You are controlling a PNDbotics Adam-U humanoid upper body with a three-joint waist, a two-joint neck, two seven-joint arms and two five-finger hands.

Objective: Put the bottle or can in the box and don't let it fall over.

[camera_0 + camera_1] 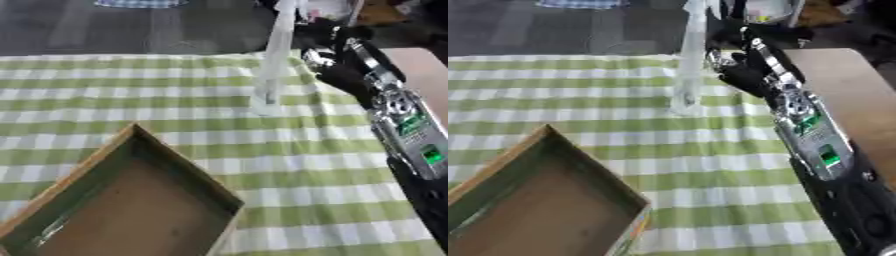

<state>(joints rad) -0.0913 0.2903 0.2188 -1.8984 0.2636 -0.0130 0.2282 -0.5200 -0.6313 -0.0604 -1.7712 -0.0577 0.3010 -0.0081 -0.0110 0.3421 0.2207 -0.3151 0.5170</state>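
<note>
bottle: one tall, slim, clear plastic bottle (271,60), upright in the upper middle of the frame, base on the green-and-white checked cloth (289,175); its top runs out past the upper edge.
bottle's place: well apart from the box, further up the frame and to its right; not yet in it.
right hand: one black hand with silver joints (741,62), upper right of the frame, at the bottle's right side about mid-height; likely placed there to take the bottle by its body and keep it from tipping.
fingers: dark and open close beside the bottle; they are not closed round it.
right forearm: black and silver, with green lit panels (820,150), slanting down the right edge of the frame.
left hand: shows in neither view.
box: one shallow open cardboard box with brown floor and dark inner walls (114,220), lower left of the frame, turned cornerwise, nothing visible in it; open side up, so it can take the bottle from above.
table: covered by the checked cloth; a bare tan strip (859,100) shows at the right edge.
count: one bottle, one box, one hand in view, no can.
judgement: a tall, narrow bottle will topple easily, so a level carry and a flat set-down seem needed.
</note>
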